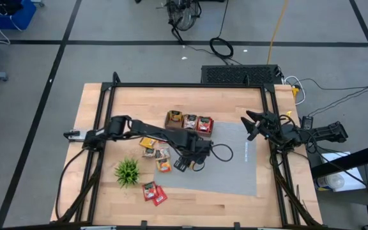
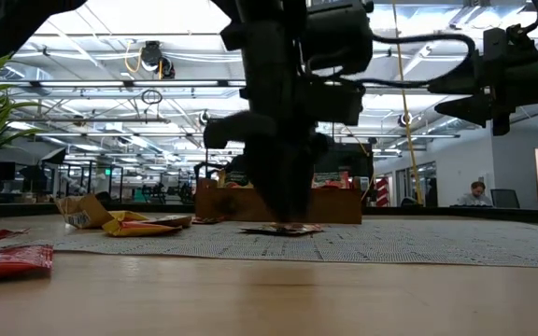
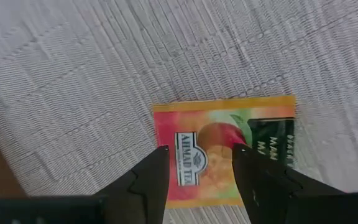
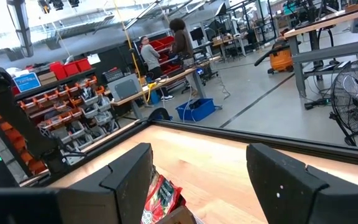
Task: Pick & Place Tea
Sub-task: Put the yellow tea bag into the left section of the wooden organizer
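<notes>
Fingers of the left gripper (image 3: 197,168) stand spread apart just above an orange tea packet (image 3: 224,146), which lies flat on a grey woven mat (image 3: 104,68) between the two tips. Nearby on the bare wooden table (image 1: 94,102) lie more packets (image 1: 155,150), red ones (image 1: 153,191) and a small green plant (image 1: 127,170). Farther back, a wooden tray (image 1: 189,120) holds packets. The right gripper (image 1: 254,124) hangs spread wide, empty, at the mat's right edge.
</notes>
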You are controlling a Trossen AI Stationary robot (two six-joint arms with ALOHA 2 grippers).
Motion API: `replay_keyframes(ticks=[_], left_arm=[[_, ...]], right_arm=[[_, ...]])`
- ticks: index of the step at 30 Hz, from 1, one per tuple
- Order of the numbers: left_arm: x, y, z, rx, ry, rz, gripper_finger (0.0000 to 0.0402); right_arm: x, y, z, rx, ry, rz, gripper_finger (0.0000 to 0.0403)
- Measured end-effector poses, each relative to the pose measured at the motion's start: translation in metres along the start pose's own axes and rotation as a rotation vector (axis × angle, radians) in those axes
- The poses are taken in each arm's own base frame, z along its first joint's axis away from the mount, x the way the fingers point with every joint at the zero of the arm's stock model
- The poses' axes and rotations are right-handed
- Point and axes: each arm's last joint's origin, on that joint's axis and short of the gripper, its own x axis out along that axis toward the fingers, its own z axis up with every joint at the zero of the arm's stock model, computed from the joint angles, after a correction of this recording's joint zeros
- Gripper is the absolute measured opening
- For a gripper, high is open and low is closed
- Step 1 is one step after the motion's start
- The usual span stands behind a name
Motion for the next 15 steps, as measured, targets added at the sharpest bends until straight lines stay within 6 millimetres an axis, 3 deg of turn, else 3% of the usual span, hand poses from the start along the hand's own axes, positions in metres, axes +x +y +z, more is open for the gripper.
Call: replay_keyframes(ticks=[9,15], left_arm=[[0.0073,0.0059,-0.0014,-0.016,-0.018,-0.021,0.0162],[0.0074,0.0057,-0.0006,-0.017,-0.039,-0.046,0.0042]], right_arm=[[0.0000,0.0000,0.0001,0.000,0.000,0.000,0.0243],[0.0000,0.0000,0.0000,0.000,0.000,0.000,0.0242]])
